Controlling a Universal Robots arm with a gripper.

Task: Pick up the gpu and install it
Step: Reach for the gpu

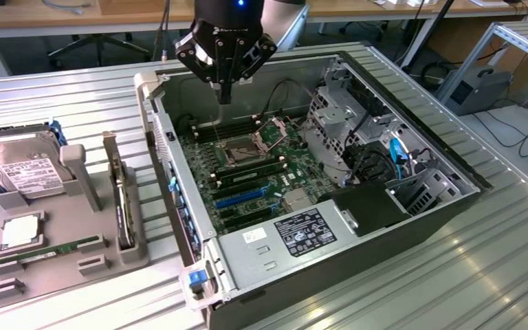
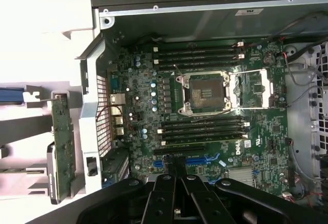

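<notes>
Hovering above the computer case (image 1: 167, 141), the gripper (image 1: 225, 95) is closed on nothing. The gpu (image 1: 120, 196) stands on edge in a grey holder (image 1: 62, 269) just outside the case's wall on the exterior view's left, long axis along that wall.

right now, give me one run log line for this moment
gripper: shut, empty | position: above open pc case | gpu: upright in grey holder, untouched

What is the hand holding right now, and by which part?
Nothing: the hand is shut and empty above the motherboard, and the gpu stands in the gray holder beside the case.
</notes>
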